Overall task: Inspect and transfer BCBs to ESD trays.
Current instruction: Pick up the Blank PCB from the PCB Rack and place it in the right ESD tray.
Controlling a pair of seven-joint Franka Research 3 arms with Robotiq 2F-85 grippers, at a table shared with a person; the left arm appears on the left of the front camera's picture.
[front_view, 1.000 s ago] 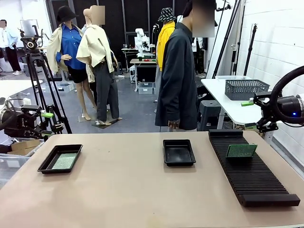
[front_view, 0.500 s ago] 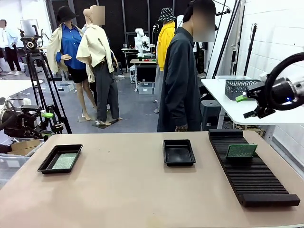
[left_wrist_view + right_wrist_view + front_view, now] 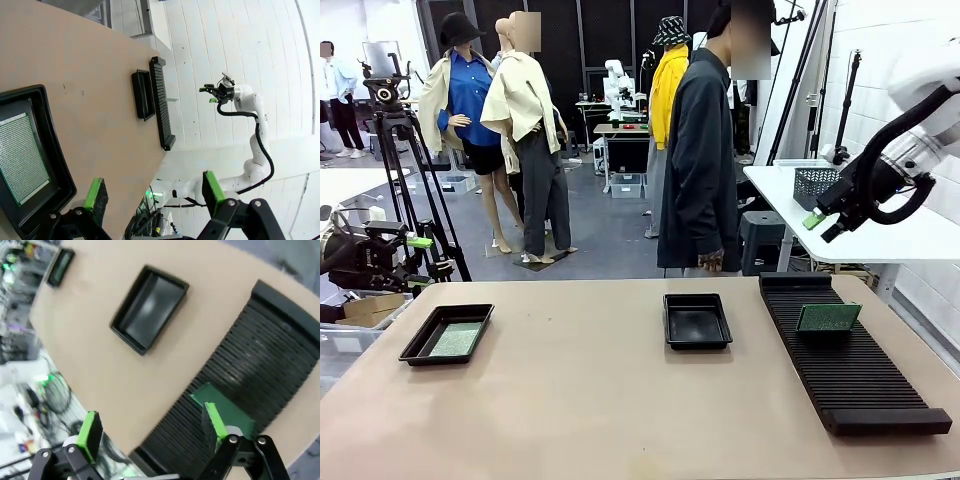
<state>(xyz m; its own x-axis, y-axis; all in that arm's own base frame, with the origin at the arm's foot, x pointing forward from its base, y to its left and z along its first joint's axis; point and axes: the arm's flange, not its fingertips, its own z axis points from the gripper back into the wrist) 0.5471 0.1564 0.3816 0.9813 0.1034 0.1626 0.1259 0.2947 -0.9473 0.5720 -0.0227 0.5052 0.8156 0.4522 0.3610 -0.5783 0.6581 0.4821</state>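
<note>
Two black ESD trays lie on the tan table. The left tray (image 3: pixel 424 338) holds a green BCB (image 3: pixel 455 339); the middle tray (image 3: pixel 697 320) is bare. A second BCB (image 3: pixel 828 318) stands upright in the ribbed black rack (image 3: pixel 860 375). My right gripper (image 3: pixel 825 225) hangs open high above the rack's far end, holding nothing. Its own view looks down past open fingers (image 3: pixel 214 420) at that BCB (image 3: pixel 225 410), the rack (image 3: pixel 250 365) and the bare tray (image 3: pixel 149 307). My left gripper (image 3: pixel 154 192) is open, off the table's left edge (image 3: pixel 418 258), beside the filled tray (image 3: pixel 55 165).
A person in a dark coat (image 3: pixel 698 160) stands at the far edge behind the middle tray, hand (image 3: pixel 710 265) near the table. A white side table with a mesh basket (image 3: pixel 815 185) is behind my right gripper. A camera tripod (image 3: pixel 405 150) stands at far left.
My right arm has swung inward toward the rack, its gripper staying open. The left arm, trays and BCBs have not moved.
</note>
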